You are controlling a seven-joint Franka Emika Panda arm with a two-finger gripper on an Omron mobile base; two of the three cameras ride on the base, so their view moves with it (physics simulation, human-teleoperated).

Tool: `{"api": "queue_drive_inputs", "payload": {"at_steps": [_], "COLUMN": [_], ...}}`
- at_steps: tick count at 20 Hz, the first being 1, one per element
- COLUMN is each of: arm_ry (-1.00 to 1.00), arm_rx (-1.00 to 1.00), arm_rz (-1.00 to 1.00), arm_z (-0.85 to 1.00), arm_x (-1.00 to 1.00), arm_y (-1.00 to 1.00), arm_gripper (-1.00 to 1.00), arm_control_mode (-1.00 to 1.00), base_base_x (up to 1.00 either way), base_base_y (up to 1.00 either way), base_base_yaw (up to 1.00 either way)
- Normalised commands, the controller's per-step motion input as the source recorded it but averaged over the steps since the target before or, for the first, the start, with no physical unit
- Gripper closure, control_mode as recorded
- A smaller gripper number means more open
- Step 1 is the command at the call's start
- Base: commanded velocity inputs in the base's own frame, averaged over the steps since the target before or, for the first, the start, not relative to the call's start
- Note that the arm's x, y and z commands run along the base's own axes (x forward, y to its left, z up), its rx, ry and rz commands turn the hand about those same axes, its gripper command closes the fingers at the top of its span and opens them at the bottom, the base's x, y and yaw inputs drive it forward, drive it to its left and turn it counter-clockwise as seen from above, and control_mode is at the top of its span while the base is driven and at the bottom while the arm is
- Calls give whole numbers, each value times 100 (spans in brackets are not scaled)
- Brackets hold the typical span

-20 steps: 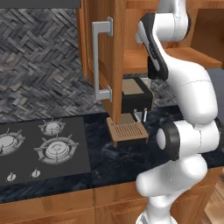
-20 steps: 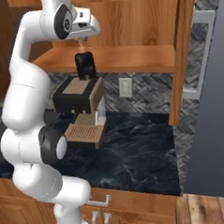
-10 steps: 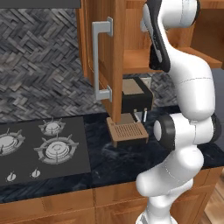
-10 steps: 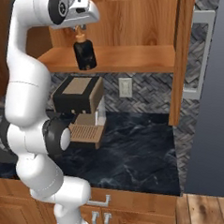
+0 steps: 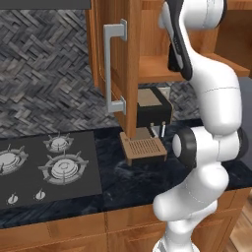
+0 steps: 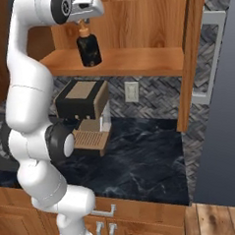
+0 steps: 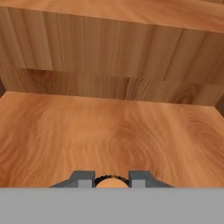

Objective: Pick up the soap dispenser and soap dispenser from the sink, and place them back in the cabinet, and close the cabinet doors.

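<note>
My gripper (image 6: 84, 24) is shut on the tan pump of the black, squarish soap dispenser (image 6: 88, 50). The bottle hangs upright just above the cabinet's inner shelf (image 6: 136, 61), near the middle of its width. In the left base view a dark sliver of the soap dispenser (image 5: 172, 58) peeks out behind my forearm. The hand view looks along the wooden shelf (image 7: 113, 131) to the cabinet's back wall, and the gripper (image 7: 112, 180) has the tan pump top between its fingertips (image 7: 84, 177). Both cabinet doors stand open: the left door (image 5: 132, 74) with its grey bar handle (image 5: 111, 69), and the right door (image 6: 190, 56).
A black coffee machine (image 6: 81, 99) with a wooden drip tray (image 5: 142, 147) stands on the dark counter (image 6: 142, 162) directly under the shelf. A gas hob (image 5: 44, 167) lies to the left. A tall grey panel (image 6: 224, 132) bounds the right side.
My arm has raised the black soap dispenser and carried it further in over the cabinet shelf. The grip on the pump has stayed shut.
</note>
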Motion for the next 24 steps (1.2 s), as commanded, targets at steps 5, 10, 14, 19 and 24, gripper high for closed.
{"api": "queue_drive_inputs", "payload": {"at_steps": [5, 10, 14, 19, 24], "arm_ry": [-14, -4, 0, 0, 0], "arm_rx": [0, 0, 0, 0, 0], "arm_rz": [0, 0, 0, 0, 0], "arm_z": [-2, -13, -19, -22, -17], "arm_x": [37, 9, 3, 13, 28], "arm_y": [0, 1, 1, 6, 2], "arm_gripper": [100, 100, 100, 100, 100], "arm_control_mode": [-100, -100, -100, -100, -100], "base_base_x": [0, 0, 0, 0, 0], "base_base_y": [0, 0, 0, 0, 0], "base_base_yaw": [0, 0, 0, 0, 0]}}
